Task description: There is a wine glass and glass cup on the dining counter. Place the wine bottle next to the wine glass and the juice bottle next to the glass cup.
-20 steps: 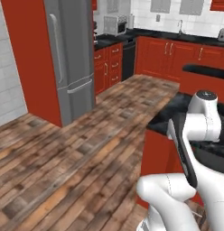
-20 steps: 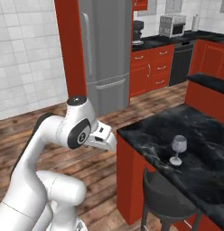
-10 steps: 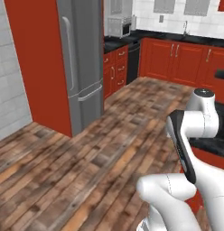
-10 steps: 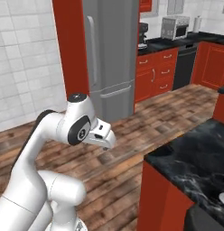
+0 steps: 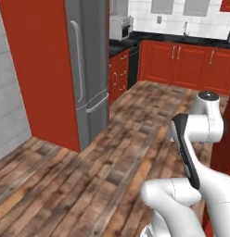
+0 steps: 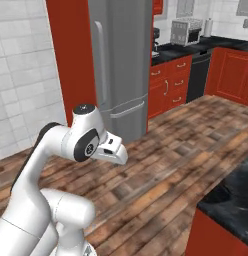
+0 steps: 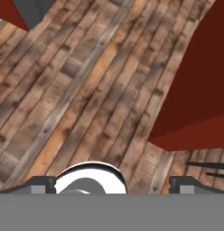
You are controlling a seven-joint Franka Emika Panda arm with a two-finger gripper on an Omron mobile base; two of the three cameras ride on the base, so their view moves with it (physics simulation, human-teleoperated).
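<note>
A tall grey steel fridge (image 6: 121,65) is standing far left on the wooden plank floor (image 5: 89,180). The black marble dining counter (image 6: 231,197) is lying right of the empty, wide-open gripper (image 7: 111,182).

We see one corner of the dining counter (image 6: 231,197) at the lower right of the right base view. Its top is black marble with faint white veins, lying flat, and the side below it is red. The part of the top in frame is bare. In the hand view a red panel (image 7: 199,90) with a sharp lower corner stands on the wooden floor at the right; we take it for the same counter's side, though we cannot be sure.
</note>
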